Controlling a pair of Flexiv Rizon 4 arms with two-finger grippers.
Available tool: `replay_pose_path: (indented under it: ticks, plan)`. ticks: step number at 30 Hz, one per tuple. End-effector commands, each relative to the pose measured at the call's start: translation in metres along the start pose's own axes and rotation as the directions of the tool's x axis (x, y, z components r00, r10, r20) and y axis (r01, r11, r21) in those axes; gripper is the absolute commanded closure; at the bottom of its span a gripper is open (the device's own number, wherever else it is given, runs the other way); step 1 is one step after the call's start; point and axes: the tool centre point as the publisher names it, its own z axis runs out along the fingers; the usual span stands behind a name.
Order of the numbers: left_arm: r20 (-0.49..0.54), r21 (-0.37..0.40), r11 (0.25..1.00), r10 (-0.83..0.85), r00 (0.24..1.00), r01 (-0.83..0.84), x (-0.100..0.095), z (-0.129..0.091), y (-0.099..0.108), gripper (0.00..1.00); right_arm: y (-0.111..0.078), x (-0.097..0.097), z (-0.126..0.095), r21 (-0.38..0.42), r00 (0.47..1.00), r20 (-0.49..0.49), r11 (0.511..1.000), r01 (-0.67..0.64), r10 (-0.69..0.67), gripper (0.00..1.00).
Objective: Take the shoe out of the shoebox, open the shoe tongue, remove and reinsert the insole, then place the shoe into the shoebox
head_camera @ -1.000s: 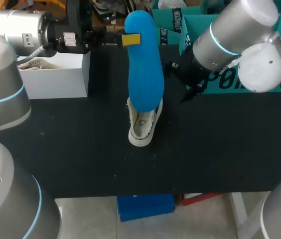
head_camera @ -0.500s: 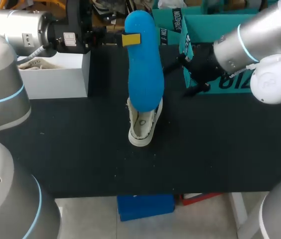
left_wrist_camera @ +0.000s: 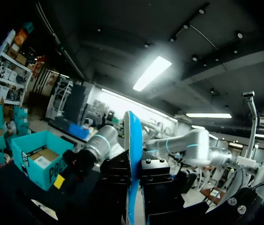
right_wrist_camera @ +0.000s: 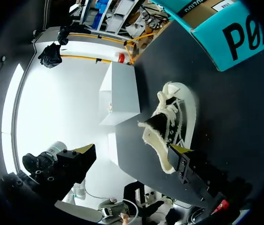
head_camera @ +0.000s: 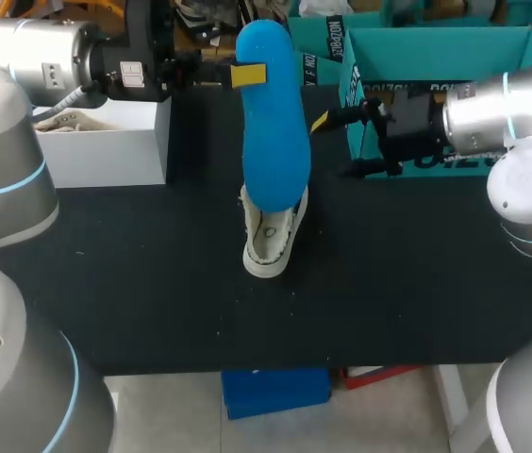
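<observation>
Left gripper (head_camera: 247,74), upper centre of the head view: clamped on the bright blue flat insole (head_camera: 274,132), with one yellow tip against its near face. The insole stands upright and covers the upper part of the shoe below it; whether the two touch is not clear. From the left wrist the insole shows edge-on, a thin blue strip pinched between the two black fingers.

White lace-up shoe (head_camera: 269,243): centre of frame, resting on the black table top (head_camera: 153,283), outside the box. From the right wrist it lies ahead of the right gripper, dark opening facing the fingers.

Right gripper (head_camera: 334,146): centre right, beside the insole but clear of it. Fingers spread wide, holding nothing.

Teal cardboard shoebox (head_camera: 436,57): upper right, open top, just behind the right gripper.

Plain white box (head_camera: 106,142): upper left.
</observation>
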Motion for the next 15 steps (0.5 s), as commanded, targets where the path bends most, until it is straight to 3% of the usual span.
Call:
replay_pose_path:
  ticks: [1, 15]
  plan:
    - [0.003, 0.002, 1.0, 0.002, 1.0, -0.002, 0.0001, 0.0012, 0.0014, 1.0, 0.0003, 0.0, -0.0006, -0.002, 0.961, -0.277, 1.0, 0.009, -0.01, 0.0]
    - [0.003, 0.002, 1.0, 0.002, 1.0, -0.002, 0.0001, 0.0012, 0.0014, 1.0, 0.0002, 0.0053, -0.0022, -0.002, 0.969, -0.239, 0.998, 0.059, -0.057, 0.0]
